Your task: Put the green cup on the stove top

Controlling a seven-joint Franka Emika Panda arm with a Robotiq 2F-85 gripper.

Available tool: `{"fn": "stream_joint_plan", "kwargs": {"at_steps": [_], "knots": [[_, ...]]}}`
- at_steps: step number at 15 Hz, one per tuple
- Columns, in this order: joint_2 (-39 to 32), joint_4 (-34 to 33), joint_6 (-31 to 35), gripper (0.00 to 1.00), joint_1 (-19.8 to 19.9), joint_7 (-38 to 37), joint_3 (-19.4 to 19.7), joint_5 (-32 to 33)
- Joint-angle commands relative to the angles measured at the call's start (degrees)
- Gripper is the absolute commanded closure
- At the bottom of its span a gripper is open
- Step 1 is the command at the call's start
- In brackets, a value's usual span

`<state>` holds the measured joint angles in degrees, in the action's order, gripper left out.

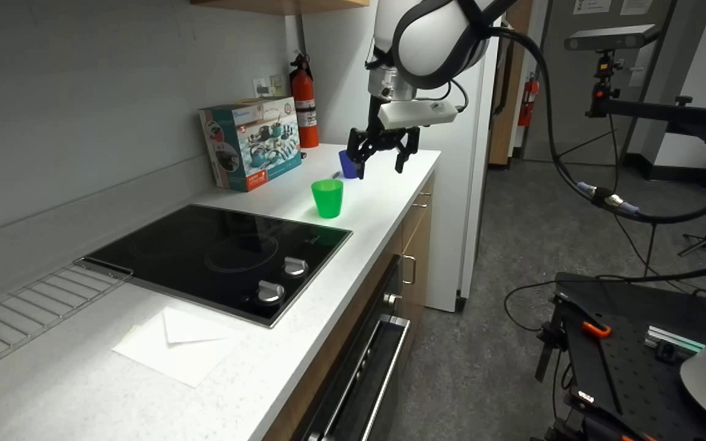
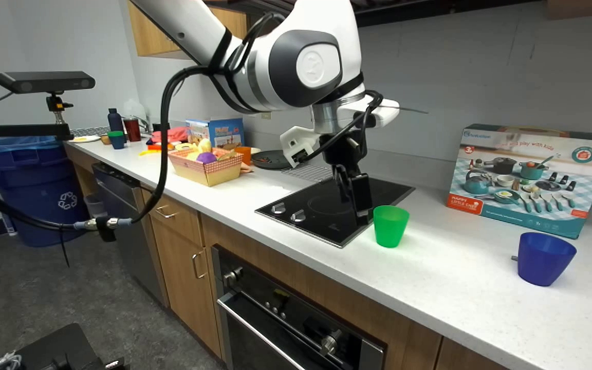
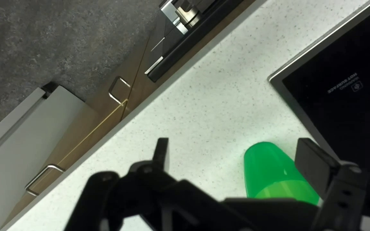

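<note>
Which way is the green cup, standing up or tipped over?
Standing up. In both exterior views, the green cup has its wider rim on top and its narrower bottom down on the white counter.

Premises identified as a kitchen, apparently in lab use. Kitchen evidence: stove top (image 1: 187, 263) set into a white bench (image 2: 460, 262), oven (image 2: 296, 316) and wood-fronted cabinets (image 2: 183, 293) beneath. Lab evidence: robot arm (image 2: 311, 67), boom-mounted camera (image 2: 47, 82), perforated black platform (image 1: 641, 380). Fire extinguisher (image 1: 305, 110) and recycling bin (image 2: 34, 200) suggest institutional premises.
</note>
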<state>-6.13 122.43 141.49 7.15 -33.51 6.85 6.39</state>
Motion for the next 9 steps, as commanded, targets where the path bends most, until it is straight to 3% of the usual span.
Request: {"fn": "stream_joint_plan", "kwargs": {"at_steps": [1,9], "knots": [[-2.87,-2.75,1.08,0.0,-0.71,-1.42,1.03,-0.53],[-11.6,-14.06,0.83,0.0,-1.12,-9.68,3.38,-1.85]]}}
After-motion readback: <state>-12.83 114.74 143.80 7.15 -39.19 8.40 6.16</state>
